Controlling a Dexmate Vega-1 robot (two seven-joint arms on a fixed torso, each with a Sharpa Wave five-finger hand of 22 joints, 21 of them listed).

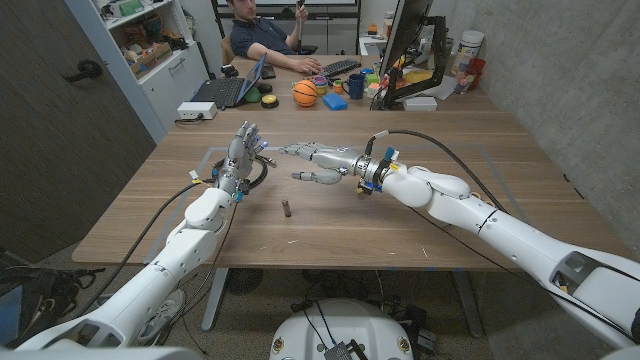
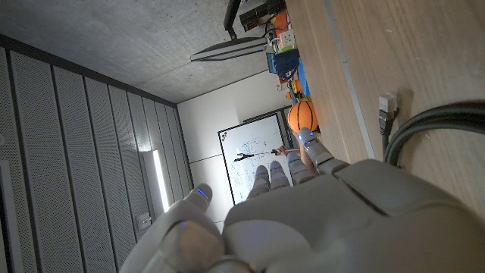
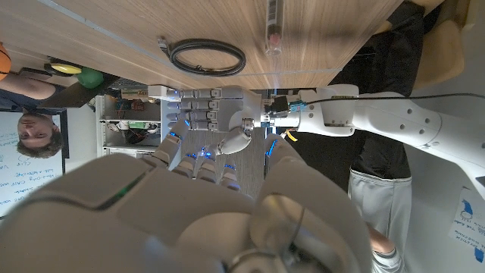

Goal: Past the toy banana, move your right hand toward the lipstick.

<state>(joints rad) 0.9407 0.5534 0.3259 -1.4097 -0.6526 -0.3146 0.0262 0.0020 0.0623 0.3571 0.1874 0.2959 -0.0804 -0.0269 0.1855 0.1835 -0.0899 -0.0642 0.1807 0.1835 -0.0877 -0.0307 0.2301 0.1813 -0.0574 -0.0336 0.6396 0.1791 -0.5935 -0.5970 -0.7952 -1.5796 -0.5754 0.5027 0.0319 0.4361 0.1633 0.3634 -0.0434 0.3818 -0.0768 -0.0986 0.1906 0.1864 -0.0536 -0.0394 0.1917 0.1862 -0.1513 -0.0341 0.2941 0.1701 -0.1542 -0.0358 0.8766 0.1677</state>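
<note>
Reaching across the wooden table [image 1: 450, 215], your right hand [image 1: 318, 162] hangs with fingers spread and empty. Your left hand [image 1: 240, 152] stands upright, fingers apart, holding nothing. A small dark cylindrical lipstick [image 1: 286, 209] stands upright on the table near both hands, its pink tip showing in the right wrist view [image 3: 273, 27].

The left hand [image 2: 303, 220] takes up the lower part of the frame, its pale grey back toward the camera and its fingers [image 2: 282, 176] reaching up toward the centre. The wooden table [image 2: 379, 53] runs down the right side, with a black cable [image 2: 432, 125] at the right edge. An orange ball [image 2: 301, 116] sits near the centre, a whiteboard [image 2: 254, 155] beside it.
</note>
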